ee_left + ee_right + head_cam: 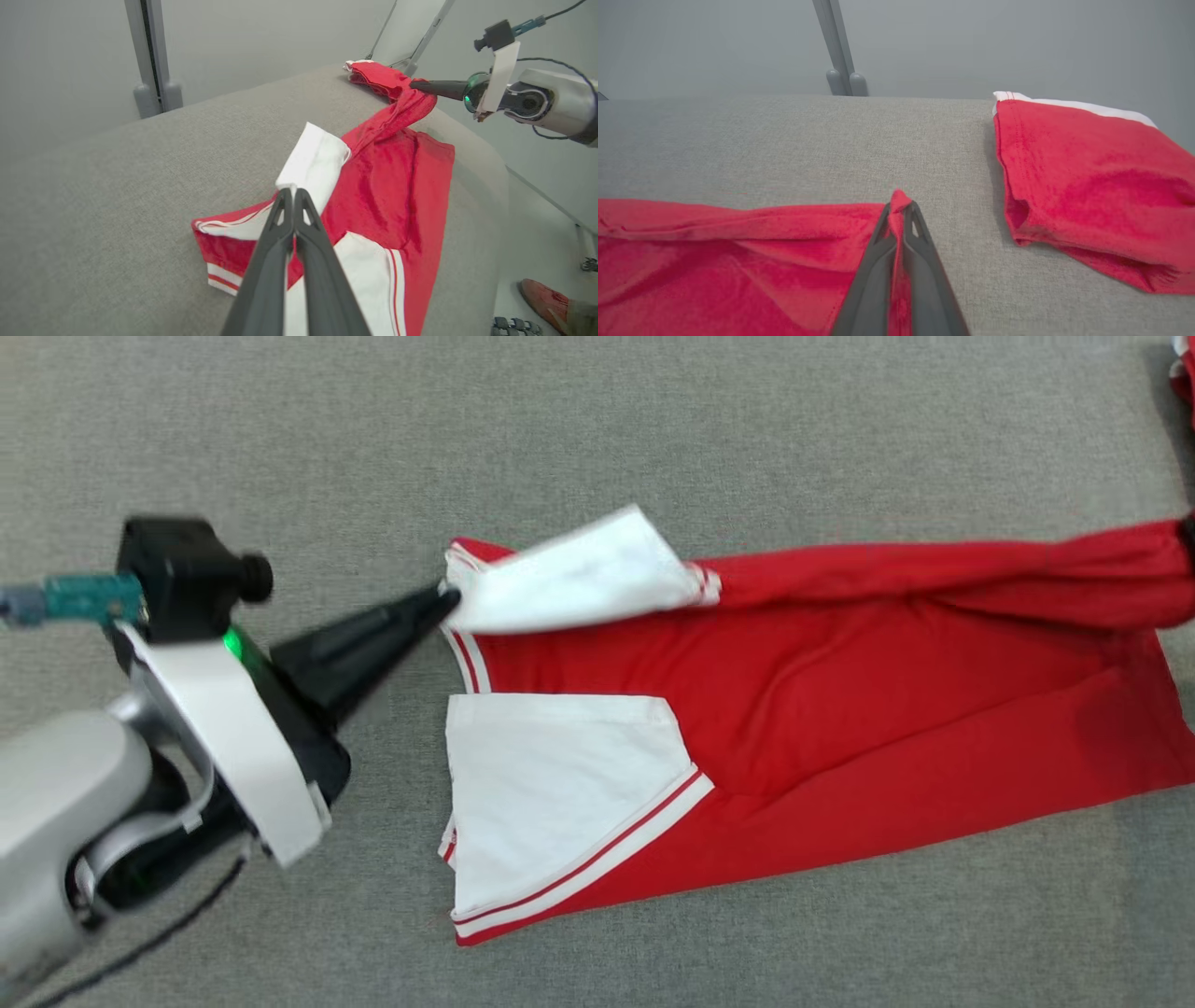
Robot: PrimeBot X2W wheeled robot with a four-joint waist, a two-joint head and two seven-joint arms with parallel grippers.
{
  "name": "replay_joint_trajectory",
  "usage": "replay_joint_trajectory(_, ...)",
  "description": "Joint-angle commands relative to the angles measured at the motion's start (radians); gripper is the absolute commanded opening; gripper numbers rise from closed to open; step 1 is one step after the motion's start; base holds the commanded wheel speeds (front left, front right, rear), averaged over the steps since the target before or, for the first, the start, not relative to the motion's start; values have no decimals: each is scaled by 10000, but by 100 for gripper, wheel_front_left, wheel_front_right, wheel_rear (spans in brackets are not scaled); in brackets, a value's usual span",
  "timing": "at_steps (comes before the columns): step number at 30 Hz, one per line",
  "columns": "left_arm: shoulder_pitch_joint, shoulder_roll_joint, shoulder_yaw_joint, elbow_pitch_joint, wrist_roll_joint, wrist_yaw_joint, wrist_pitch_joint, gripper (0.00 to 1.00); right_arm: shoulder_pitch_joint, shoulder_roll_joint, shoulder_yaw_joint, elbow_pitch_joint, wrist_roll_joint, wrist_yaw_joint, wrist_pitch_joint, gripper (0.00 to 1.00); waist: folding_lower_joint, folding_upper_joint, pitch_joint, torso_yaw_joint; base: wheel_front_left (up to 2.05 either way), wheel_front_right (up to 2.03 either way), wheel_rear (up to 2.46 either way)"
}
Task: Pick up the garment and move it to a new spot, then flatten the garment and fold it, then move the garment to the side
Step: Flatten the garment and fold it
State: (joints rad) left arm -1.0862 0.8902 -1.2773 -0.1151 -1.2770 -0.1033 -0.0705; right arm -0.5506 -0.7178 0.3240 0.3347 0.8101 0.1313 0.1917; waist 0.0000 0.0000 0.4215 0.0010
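Garment (822, 709) (red, white-sleeved) is pinched at one sleeve (579, 574) by closed left gripper (446, 599), red edge by closed right gripper (900, 207)

Right end effector (901, 211) pinches a raised fold of the red garment (738, 261), its dark fingers (871, 284) pressed together on the cloth, over a grey fabric surface (831, 140). The garment spreads, wrinkled, toward the lower left. At right, apart from it, lies a second piece (1092, 186) — red, folded, with a white edge. Behind, a grey post (836, 46) stands against a pale wall (1017, 42).
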Motion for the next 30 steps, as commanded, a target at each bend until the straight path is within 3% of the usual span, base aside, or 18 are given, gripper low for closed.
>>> replay_joint_trajectory(1, 566, 244, 15, -591, -94, 252, 33, 0, 602, -318, -171, -230, 216, -14, -101, 0, 0, 0, -223, 242, 0, 0, 0)
replay_joint_trajectory(5, 1842, 600, -11, -1805, -98, 936, -129, 0, 1820, -802, -638, -474, 427, -14, -165, 0, 0, 0, -349, 393, 0, 0, 0)
replay_joint_trajectory(9, 2964, 470, -19, -2327, -130, 1381, -322, 0, 2697, -586, -1000, -371, 813, -14, 95, 0, 0, 0, -448, 482, 0, 0, 0)
replay_joint_trajectory(10, 3297, 330, -27, -2308, -137, 1434, -393, 0, 2903, -538, -1129, -207, 864, -17, 252, 31, 0, 0, -473, 505, 0, 0, 0)
replay_joint_trajectory(11, 3602, 190, -34, -2188, -91, 1535, -420, 0, 3027, -474, -1225, -81, 855, -17, 391, 99, 0, 0, -490, 519, 0, 0, 0)
replay_joint_trajectory(12, 3890, 48, -31, -2044, 70, 1645, -418, 12, 3085, -353, -1459, 101, 814, -20, 437, 100, 0, 0, -507, 523, 0, 0, 0)
replay_joint_trajectory(13, 4105, -164, -24, -1885, 226, 1802, -591, 100, 3182, -207, -1590, 152, 767, -18, 471, 100, 0, 0, -527, 537, 0, 0, 0)
replay_joint_trajectory(16, 4777, -771, 51, -1377, 689, 2284, -1447, 100, 3575, 157, -2286, 102, 646, -11, -55, 100, 0, 0, -580, 601, 0, 0, 0)
replay_joint_trajectory(19, 5412, -1355, 705, -853, 1494, 3195, -1901, 100, 4093, 520, -3226, -56, 361, -12, -763, 100, 0, 0, -643, 721, 0, 0, 0)
replay_joint_trajectory(23, 6906, -2658, 3124, -655, 3391, 4225, -1940, 100, 4607, 1349, -4194, -579, 214, -11, -1251, 100, 0, 0, -685, 932, 0, 0, 0)
replay_joint_trajectory(25, 7717, -3382, 4162, -550, 4455, 4323, -1946, 100, 4746, 1711, -4316, -579, 50, -11, -968, 100, 0, 0, -732, 1075, 0, 0, 0)
replay_joint_trajectory(27, 8324, -3995, 4866, -355, 5356, 4101, -1948, 100, 4782, 2005, -4366, -311, -292, -11, -624, 100, 0, 0, -828, 1251, 0, 0, 0)
replay_joint_trajectory(30, 8794, -4444, 5329, -44, 6214, 3889, -1949, 100, 4781, 2338, -4435, 70, -620, -9, -284, 100, 0, 0, -951, 1404, 0, 0, 0)
